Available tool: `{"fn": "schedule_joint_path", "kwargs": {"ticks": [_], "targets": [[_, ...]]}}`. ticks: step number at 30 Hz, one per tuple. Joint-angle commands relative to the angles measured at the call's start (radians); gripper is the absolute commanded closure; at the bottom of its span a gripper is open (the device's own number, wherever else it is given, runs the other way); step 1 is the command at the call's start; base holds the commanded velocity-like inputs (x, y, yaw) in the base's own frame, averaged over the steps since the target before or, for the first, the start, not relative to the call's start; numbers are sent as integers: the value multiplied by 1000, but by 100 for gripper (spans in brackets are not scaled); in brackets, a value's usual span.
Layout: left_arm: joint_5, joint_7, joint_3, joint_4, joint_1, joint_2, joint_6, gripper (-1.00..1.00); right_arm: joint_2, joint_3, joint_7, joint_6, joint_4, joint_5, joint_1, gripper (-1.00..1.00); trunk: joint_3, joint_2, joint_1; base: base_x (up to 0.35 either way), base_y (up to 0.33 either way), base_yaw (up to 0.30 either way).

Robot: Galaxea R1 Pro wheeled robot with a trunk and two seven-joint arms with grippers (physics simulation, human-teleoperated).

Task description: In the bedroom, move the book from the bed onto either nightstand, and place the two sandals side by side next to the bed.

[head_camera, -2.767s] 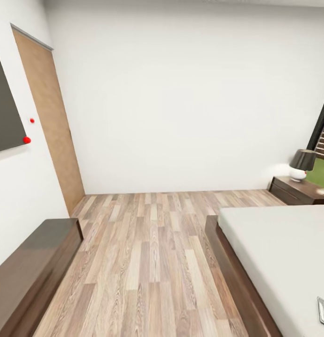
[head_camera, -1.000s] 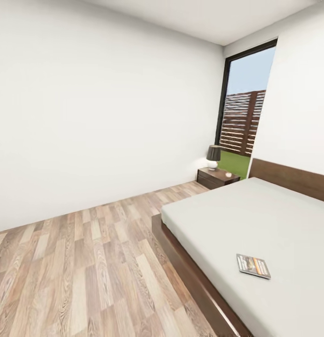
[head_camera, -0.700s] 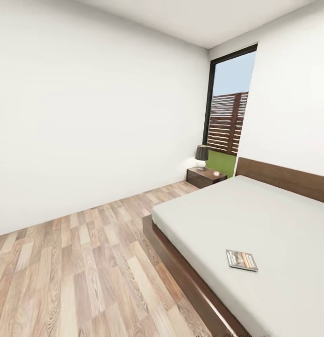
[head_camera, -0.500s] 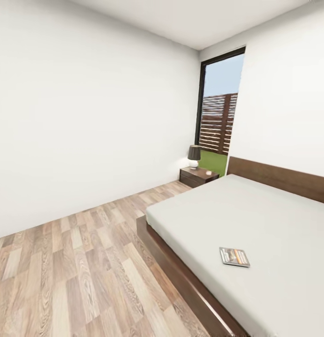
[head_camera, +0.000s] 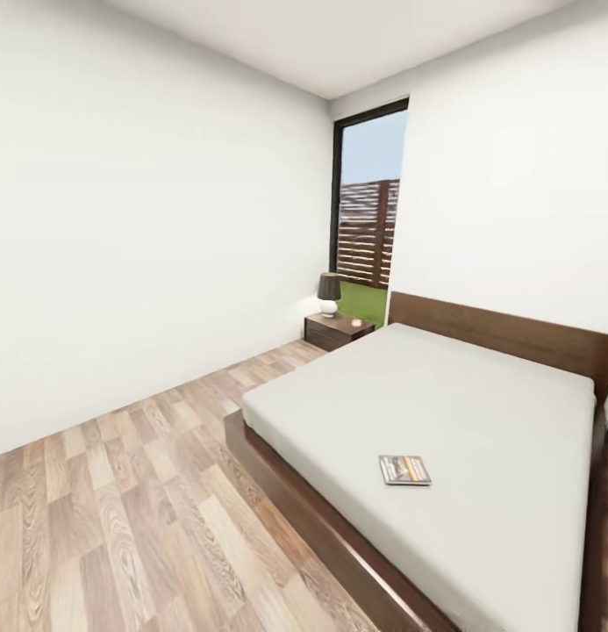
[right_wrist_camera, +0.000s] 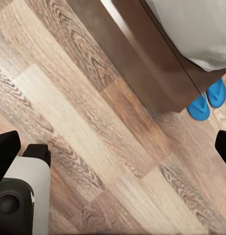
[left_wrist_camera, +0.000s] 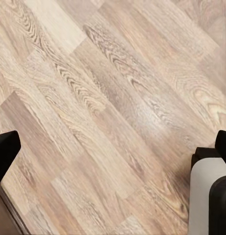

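The book (head_camera: 404,470) lies flat on the light-grey mattress of the bed (head_camera: 479,412), near its front edge. One nightstand (head_camera: 337,330) stands beyond the bed's far corner, beside the headboard. In the right wrist view the two blue sandals (right_wrist_camera: 207,101) lie close together on the floor at a corner of the bed frame (right_wrist_camera: 142,54), which hides part of them. My right gripper (right_wrist_camera: 113,147) is open over bare floor, well short of the sandals. My left gripper (left_wrist_camera: 113,149) is open too, with only wood planks between its fingers.
A dark-shaded lamp (head_camera: 330,292) and a small white object sit on the nightstand. Behind it is a tall black-framed window (head_camera: 367,206) with fence and grass outside. Wood-plank floor (head_camera: 119,518) stretches left of the bed to the white wall. Part of my own body (left_wrist_camera: 208,200) borders the left wrist view.
The whole head view has swung right and the camera has moved, so the door and low cabinet are gone and the full bed and headboard show. The book stays put on the mattress.
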Motion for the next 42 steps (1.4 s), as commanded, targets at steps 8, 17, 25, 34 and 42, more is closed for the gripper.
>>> {"fn": "schedule_joint_path", "kwargs": {"ticks": [8, 17, 25, 34, 42], "targets": [[5, 4, -9, -1, 0, 0, -2, -100, 0, 8, 3, 3, -1, -10, -1, -100, 2, -2, 0, 0, 125, -281], [5, 4, -9, -1, 0, 0, -2, -100, 0, 8, 3, 3, -2, -10, -1, -100, 6, -2, 0, 23, 232, -281], [5, 4, -9, -1, 0, 1, -2, -100, 1, 8, 3, 3, -2, -10, -1, -100, 8, -2, 0, 121, 234, -240], [5, 4, -9, -1, 0, 2, -2, -100, 1, 8, 3, 3, -2, -10, -1, -100, 9, -2, 0, 169, 179, -72], [5, 4, -9, -1, 0, 2, -2, -100, 0, 8, 3, 3, -3, -10, -1, -100, 9, -2, 0, 203, 164, -22]]}}
